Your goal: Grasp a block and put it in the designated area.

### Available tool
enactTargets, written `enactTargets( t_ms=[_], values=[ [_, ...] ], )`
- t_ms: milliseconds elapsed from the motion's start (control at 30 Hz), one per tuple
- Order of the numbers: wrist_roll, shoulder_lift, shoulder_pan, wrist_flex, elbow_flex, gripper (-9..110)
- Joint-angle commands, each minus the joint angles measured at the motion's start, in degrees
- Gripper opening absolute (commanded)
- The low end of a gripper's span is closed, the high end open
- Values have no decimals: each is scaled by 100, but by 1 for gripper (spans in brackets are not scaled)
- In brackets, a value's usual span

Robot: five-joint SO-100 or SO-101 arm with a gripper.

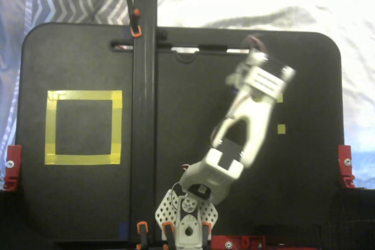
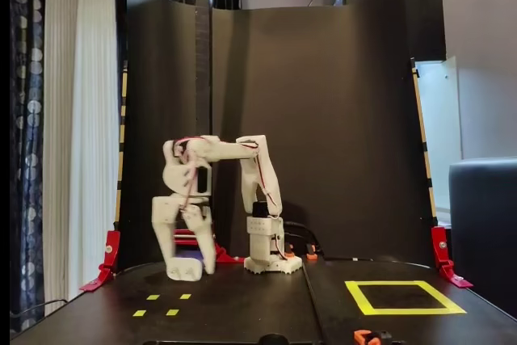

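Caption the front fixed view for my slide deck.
White arm's gripper carries the block low over the black table, far from the designated area.

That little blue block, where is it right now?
In the side-on fixed view, the block sits between the pincer fingers at left, just above the table near the small yellow squares, far from the big yellow square.

- Black worktop (image 1: pixel 76 203) with red corner clamps (image 1: pixel 12 167).
- Small yellow tape squares (image 2: pixel 161 304) near front left.
- Vertical black post (image 1: pixel 144 86).
- White curtain (image 2: pixel 73 119) behind.
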Motion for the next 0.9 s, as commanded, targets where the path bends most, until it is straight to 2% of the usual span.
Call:
enactTargets(
  t_ms=[0,233,867],
  values=[
    [352,431,-378,-105,79,14],
    [1327,510,-1318,-483,448,14],
    [3735,1134,-3981,-404,1055,14]
  ],
)
